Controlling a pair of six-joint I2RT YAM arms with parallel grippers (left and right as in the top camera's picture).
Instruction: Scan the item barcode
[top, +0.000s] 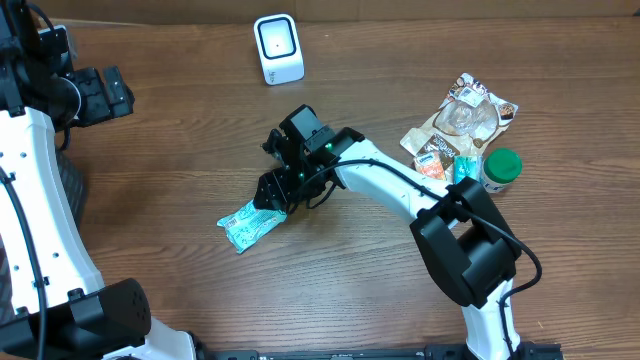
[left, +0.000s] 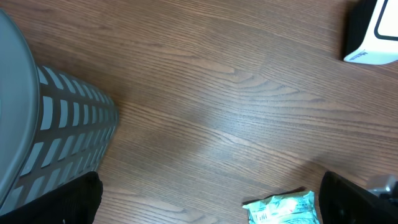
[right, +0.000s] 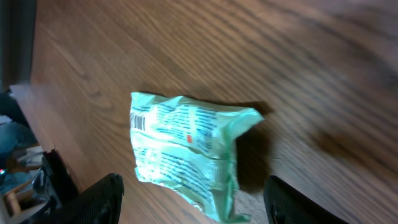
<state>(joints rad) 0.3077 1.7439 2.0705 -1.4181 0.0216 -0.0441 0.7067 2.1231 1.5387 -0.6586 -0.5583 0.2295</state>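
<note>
Near the middle of the table (top: 330, 300) lies the packet (top: 250, 222), pale green and crumpled, flat on the wood. Seen from above, its long axis runs roughly left to right. The left end is tipped a little toward the near edge, and the right end is hidden by the right gripper (top: 270, 200). In the right wrist view a barcode (right: 138, 121) shows on the upper face, along one short edge. That gripper hovers just over the packet with its fingers (right: 102, 199) apart, one to either side, not closed on it. The left gripper (top: 105, 92) hangs well away at the far left, its fingers spread wide with nothing held between them. A white scanner (top: 278, 48) stands near the far edge, well apart from the packet. Off to the right sit a few snack bags (top: 465, 115) and a jar (top: 500, 170) with a green lid, crowded together. A grey slatted bin (left: 62, 124) shows at the left in the left wrist view. The tabletop is brown, with plain wood grain.
</note>
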